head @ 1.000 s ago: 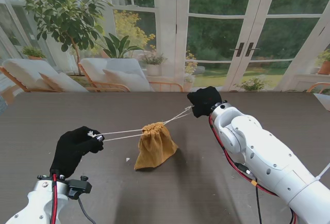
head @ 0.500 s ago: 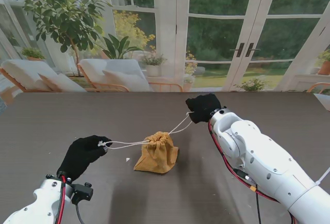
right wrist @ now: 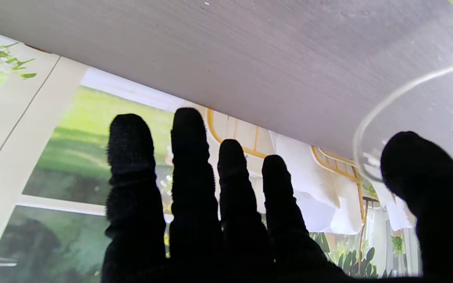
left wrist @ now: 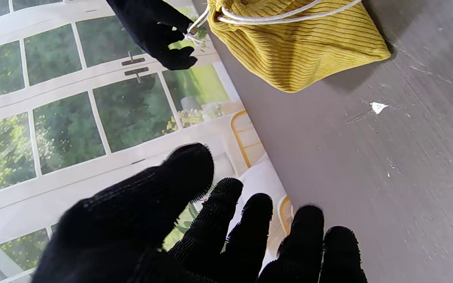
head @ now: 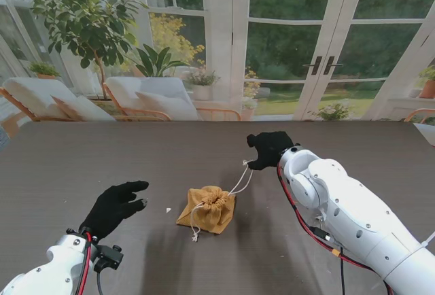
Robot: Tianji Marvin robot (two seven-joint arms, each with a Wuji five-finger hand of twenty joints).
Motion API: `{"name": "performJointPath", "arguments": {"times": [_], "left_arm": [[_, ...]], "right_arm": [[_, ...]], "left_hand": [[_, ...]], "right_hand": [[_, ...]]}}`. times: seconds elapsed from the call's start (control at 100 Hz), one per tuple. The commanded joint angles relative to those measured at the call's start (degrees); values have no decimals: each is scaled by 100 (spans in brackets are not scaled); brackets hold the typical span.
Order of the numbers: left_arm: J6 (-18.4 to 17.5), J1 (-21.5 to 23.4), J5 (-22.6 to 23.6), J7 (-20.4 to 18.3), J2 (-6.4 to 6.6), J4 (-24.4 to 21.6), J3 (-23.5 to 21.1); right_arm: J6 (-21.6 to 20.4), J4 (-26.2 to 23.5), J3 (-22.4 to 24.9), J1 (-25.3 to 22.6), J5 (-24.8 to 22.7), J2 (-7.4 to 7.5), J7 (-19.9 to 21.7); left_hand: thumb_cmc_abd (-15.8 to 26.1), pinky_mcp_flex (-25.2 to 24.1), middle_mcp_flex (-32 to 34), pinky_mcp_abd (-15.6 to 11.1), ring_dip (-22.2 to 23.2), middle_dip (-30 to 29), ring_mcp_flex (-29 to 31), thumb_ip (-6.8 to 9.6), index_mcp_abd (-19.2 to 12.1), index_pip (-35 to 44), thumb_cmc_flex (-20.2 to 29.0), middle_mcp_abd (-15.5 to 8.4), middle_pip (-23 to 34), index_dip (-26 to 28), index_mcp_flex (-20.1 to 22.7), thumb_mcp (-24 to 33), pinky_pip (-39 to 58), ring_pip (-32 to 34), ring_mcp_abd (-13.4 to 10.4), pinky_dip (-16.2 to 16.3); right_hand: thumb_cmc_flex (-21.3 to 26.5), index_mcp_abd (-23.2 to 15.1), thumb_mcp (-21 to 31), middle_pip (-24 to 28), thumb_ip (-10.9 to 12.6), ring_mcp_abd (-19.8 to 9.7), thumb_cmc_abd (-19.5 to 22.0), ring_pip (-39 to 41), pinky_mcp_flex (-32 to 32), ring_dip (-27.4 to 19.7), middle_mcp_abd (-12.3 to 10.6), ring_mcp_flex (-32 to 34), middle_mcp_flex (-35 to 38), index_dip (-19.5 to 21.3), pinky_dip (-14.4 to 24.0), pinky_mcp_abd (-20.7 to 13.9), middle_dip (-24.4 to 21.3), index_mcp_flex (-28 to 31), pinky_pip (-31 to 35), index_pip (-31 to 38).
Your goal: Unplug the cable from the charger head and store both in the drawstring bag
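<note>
Left hand (head: 114,208) fingers are spreading empty at lower left; right hand (head: 269,149) is open with the bag (head: 208,209) cord (head: 240,181) at its fingers mid-bench (head: 81,159), windows behind.

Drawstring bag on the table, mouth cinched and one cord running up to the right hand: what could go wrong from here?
1. The cord runs from the drawstring bag to the right hand. If it is caught there, a retreat could drag or tip the bag.
2. The loose cord lies slack beside the bag, where the open left hand could snag it.
</note>
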Motion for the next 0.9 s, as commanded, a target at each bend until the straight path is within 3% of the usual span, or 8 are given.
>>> {"name": "performJointPath", "arguments": {"times": [0.0, 0.12, 0.23, 0.36, 0.51, 0.69, 0.89], "left_arm": [[32, 24, 12, -176, 20, 4, -36], [36, 22, 56, -248, 38, 25, -63], [5, -11, 36, -270, 42, 80, -59], [-61, -72, 19, -240, 36, 155, -20], [-159, -132, 2, -242, 39, 231, 5], [-248, -165, 26, -296, 55, 281, 4], [-511, -206, 210, -188, 53, 370, 47]], "right_arm": [[-91, -72, 11, 4, 3, 23, 149], [-238, -143, 71, 23, 38, 52, 374], [-431, -201, 142, 36, 76, 77, 536], [-674, -362, 250, 40, 88, 130, 906], [-1040, -539, 326, 108, 37, 212, 1418], [-1360, -536, 328, 183, -146, 242, 1420], [-1302, -593, 545, -10, -22, 200, 1145]], "left_hand": [[-55, 54, -310, -321, -181, -184, -248, 95, 13, -138, -243, -160, -118, -138, -227, -94, -603, -223, -152, 17], [-81, -60, -532, -384, -277, -301, -426, 73, 13, -232, -380, -197, -218, -221, -391, -181, -713, -363, -200, 74], [-61, -65, -512, -364, -312, -353, -423, 65, -43, -208, -445, -226, -205, -245, -369, -233, -741, -383, -166, 109], [-50, -67, -470, -357, -328, -378, -411, 65, -115, -126, -469, -245, -180, -232, -253, -270, -759, -382, -153, 149], [-26, -66, -429, -355, -337, -391, -404, 69, -137, -82, -461, -259, -162, -222, -203, -291, -775, -383, -163, 184], [-7, -78, -407, -358, -347, -398, -410, 70, -190, -51, -476, -274, -150, -207, -173, -333, -801, -385, -167, 216], [-19, -80, -307, -318, -349, -392, -372, 56, -429, 8, -564, -280, -120, -176, -84, -425, -814, -373, -151, 252]], "right_hand": [[-193, 220, -189, -178, 22, 233, -289, -256, -1196, -176, 283, -373, -347, -182, -278, 337, -190, -261, -263, -203], [-123, 297, -331, -294, -76, 345, -537, -550, -1585, -461, 360, -882, -730, -437, -442, 414, -377, -445, -661, -470], [53, 331, -861, -323, -98, 399, -510, -739, -1864, -677, 410, -1295, -1034, -586, -589, 459, -475, -527, -1007, -602], [-71, 391, -722, -330, -33, 375, -751, -857, -2025, -807, 461, -1598, -1370, -681, -676, 391, -506, -661, -1209, -736], [182, 479, -809, -214, -103, 187, -960, -944, -2191, -919, 447, -1909, -1851, -710, -780, 145, -473, -907, -1408, -845], [230, 442, -887, -64, -122, 77, -981, -902, -2164, -951, 394, -1912, -1857, -701, -828, -29, -448, -834, -1414, -827], [-4, -45, -872, -2, -133, 115, -686, -781, -2052, -941, 269, -1765, -1577, -707, -832, -25, -482, -646, -1257, -800]]}}
